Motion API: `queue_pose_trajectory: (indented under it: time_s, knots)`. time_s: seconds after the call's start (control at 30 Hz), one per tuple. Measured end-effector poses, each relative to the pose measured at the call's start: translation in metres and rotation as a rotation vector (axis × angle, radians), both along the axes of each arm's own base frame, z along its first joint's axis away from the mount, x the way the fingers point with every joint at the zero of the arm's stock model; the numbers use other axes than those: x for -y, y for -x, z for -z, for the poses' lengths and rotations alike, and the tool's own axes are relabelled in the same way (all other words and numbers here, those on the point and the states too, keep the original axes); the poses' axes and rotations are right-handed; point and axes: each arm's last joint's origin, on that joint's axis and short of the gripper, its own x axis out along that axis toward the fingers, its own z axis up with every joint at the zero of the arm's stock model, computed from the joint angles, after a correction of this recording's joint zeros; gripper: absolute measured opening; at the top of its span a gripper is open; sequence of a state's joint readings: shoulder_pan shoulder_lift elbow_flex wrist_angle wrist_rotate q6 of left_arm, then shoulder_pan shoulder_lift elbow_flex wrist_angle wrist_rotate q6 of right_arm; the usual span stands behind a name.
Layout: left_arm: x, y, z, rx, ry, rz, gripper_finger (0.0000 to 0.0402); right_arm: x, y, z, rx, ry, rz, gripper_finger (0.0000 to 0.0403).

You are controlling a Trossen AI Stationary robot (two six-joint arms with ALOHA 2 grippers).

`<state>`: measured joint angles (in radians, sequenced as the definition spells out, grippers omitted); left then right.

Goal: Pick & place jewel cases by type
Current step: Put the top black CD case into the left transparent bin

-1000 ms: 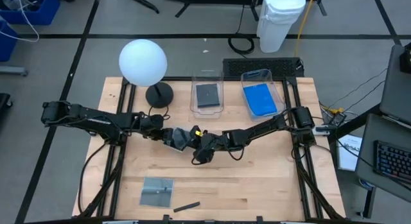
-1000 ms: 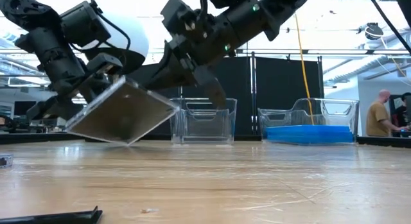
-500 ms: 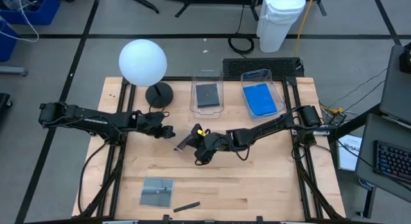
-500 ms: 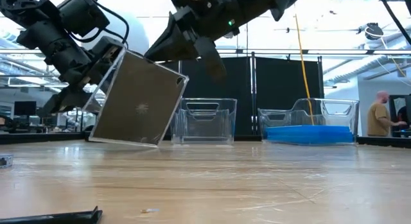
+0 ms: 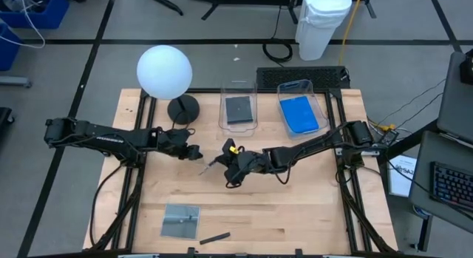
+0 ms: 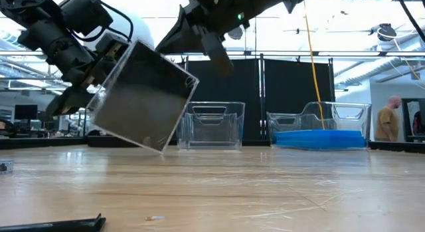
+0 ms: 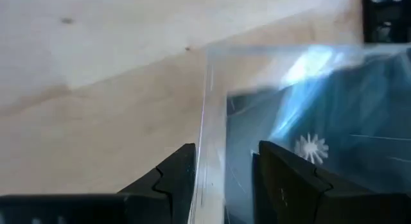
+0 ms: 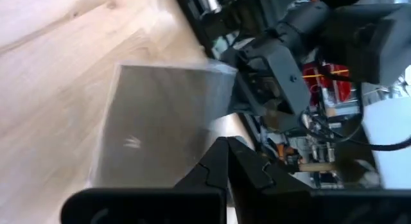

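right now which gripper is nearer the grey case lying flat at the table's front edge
Left, slightly. The left gripper sits behind the flat grey case, nearly in line with it; the right gripper is behind it too, farther toward the right.

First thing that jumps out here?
The dark grey square jewel case, tilted up on one corner at mid-table, clamped at its edge by the right gripper. The part-open left gripper hangs just beside it. Behind, the big white globe lamp at the table's rear left.
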<state>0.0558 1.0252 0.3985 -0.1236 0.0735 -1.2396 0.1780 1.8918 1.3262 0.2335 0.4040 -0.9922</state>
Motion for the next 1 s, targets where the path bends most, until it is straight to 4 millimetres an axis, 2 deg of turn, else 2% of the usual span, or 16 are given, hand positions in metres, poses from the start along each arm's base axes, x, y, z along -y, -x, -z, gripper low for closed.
queue_pose_trajectory:
  time_s: [0.37,0.5,0.57,0.63,0.73,0.83,0.9,1.0]
  knots:
    - [0.000,-0.002,-0.004,0.035,-0.003,0.010,0.0174,0.003,0.020,-0.043,0.055,-0.015,0.015,0.0000]
    - [0.000,-0.002,-0.003,0.031,-0.021,0.023,0.0174,0.006,0.040,-0.052,-0.066,-0.066,0.016,0.0000]
    - [0.000,-0.002,-0.002,0.027,-0.031,0.030,0.0174,0.005,0.054,-0.053,-0.173,-0.183,-0.042,0.0000]
    - [0.000,-0.001,-0.002,0.024,-0.046,0.039,0.0174,0.000,0.066,-0.046,-0.278,-0.363,-0.149,0.0000]
    - [0.000,-0.001,-0.002,0.024,-0.069,0.068,0.0174,-0.010,0.081,-0.021,-0.360,-0.559,-0.243,0.0000]
    - [0.001,-0.001,-0.001,0.019,-0.070,0.130,0.0174,-0.022,0.092,0.008,-0.339,-0.571,-0.293,0.0000]
    - [0.002,-0.001,0.002,0.002,-0.056,0.164,0.0174,-0.032,0.097,0.028,-0.305,-0.517,-0.342,0.0009]
    - [0.003,0.000,0.007,-0.044,-0.033,0.166,0.0174,-0.051,0.101,0.048,-0.281,-0.420,-0.358,0.0049]
